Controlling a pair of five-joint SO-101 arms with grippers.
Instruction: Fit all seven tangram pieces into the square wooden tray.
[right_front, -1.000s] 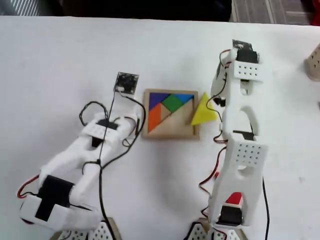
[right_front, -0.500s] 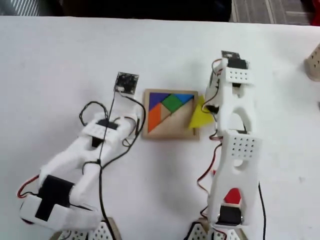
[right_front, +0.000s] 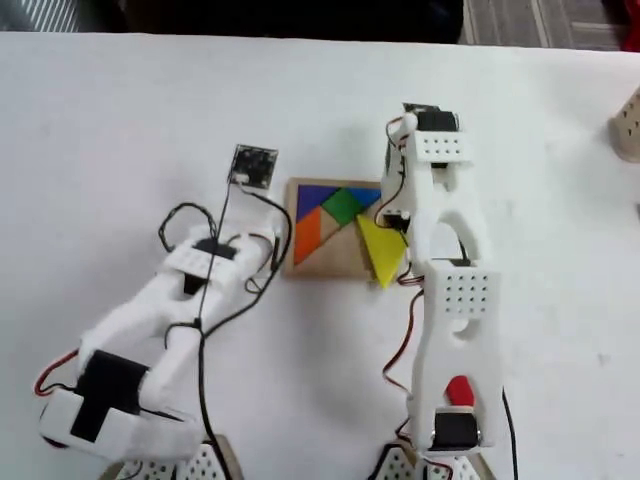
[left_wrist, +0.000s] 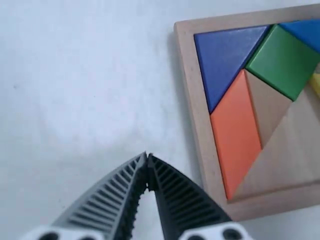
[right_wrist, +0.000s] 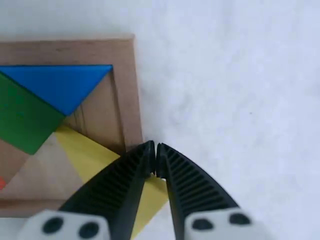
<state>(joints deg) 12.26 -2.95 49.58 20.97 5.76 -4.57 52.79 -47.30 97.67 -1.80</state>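
yellow triangle (right_front: 382, 250) shifted onto tray (right_front: 325, 265) | lies under right claw (right_wrist: 154, 152), closed, empty | left claw (left_wrist: 147, 162) closed beside tray

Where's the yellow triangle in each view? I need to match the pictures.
High view: yellow triangle over the tray corner, by the right arm.
Left wrist view: a sliver beside the green square.
Right wrist view: triangle partly under the right end effector.
Shared landmark: green square.
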